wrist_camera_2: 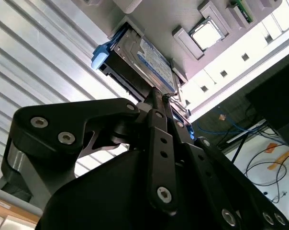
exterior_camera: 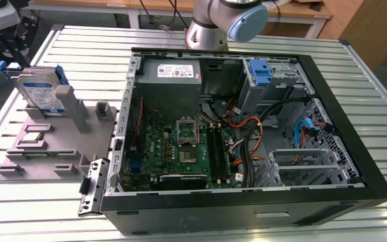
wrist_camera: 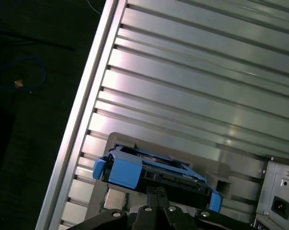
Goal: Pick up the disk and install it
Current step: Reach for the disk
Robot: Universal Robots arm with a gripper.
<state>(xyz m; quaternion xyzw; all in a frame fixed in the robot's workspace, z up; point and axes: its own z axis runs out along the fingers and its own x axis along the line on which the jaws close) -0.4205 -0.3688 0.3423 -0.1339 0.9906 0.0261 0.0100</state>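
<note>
The disk [exterior_camera: 40, 93] stands on edge in a holder [exterior_camera: 59, 151] on the table [exterior_camera: 79, 45], at the exterior view's left of the computer case [exterior_camera: 355, 166]; the arm [exterior_camera: 207, 30] rises behind that case.

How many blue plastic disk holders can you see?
2. One blue holder is clipped on the disk standing in the grey stand on the exterior view's left. One bare holder sits inside the open computer case. More may be hidden inside.
</note>
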